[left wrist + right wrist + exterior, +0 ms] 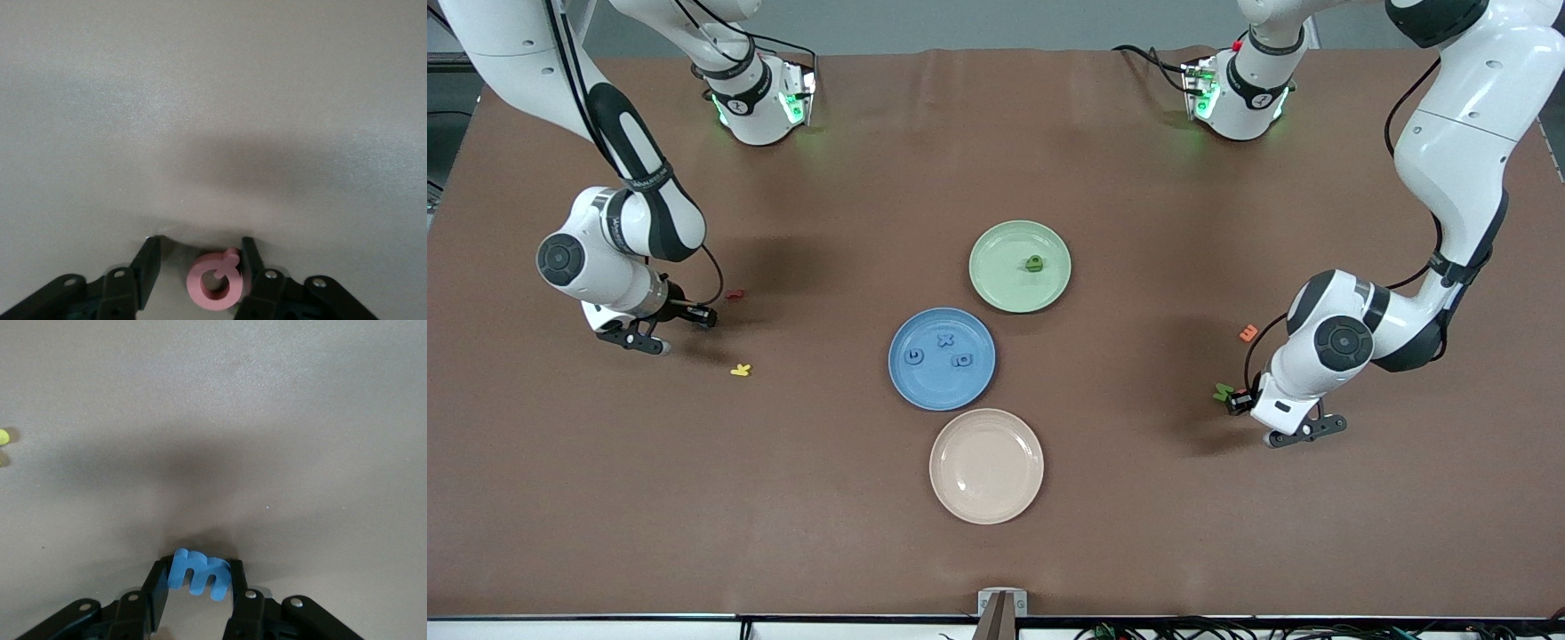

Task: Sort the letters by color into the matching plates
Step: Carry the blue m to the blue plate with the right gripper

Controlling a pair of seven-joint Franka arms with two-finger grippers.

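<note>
My right gripper [197, 565] is shut on a blue letter m [200, 575], low over the bare table at the right arm's end [640, 340]. My left gripper [200, 241] is open low at the left arm's end [1303, 431], and a pink letter [213, 287] lies between its fingers, against one of them. The blue plate [925, 387] holds three blue letters [945, 340]. The pale green plate [1000, 267] holds one green letter [1034, 263]. Another green letter [1223, 392] lies on the table beside the left arm's wrist.
A beige plate [986, 465] sits nearest the front camera, next to the blue plate. A red letter [735, 294] and a yellow letter [740, 370] lie near the right gripper. An orange letter [1248, 333] lies near the left arm.
</note>
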